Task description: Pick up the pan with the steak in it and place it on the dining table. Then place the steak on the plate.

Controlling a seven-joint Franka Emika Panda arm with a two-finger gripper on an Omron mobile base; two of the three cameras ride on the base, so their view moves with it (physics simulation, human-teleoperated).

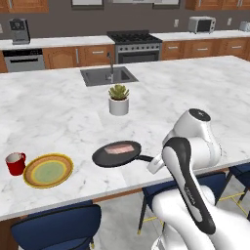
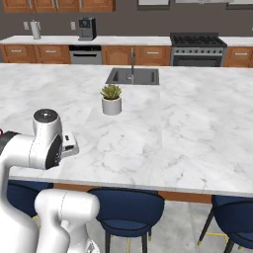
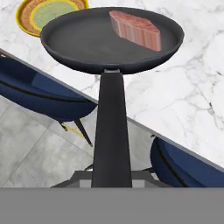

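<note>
One pan [image 1: 116, 154] w/ steak [image 1: 120, 148] sits low over the table [image 1: 58, 112] near its front edge. My hand [image 1: 155, 163] is clamped on the handle end; handle runs straight from hand to pan. Plate [image 1: 48, 170] lies left of it.

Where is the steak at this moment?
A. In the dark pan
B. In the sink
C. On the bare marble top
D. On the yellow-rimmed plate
A: the steak lies inside the pan toward its far rim, while the plate beside the red mug holds nothing.
</note>
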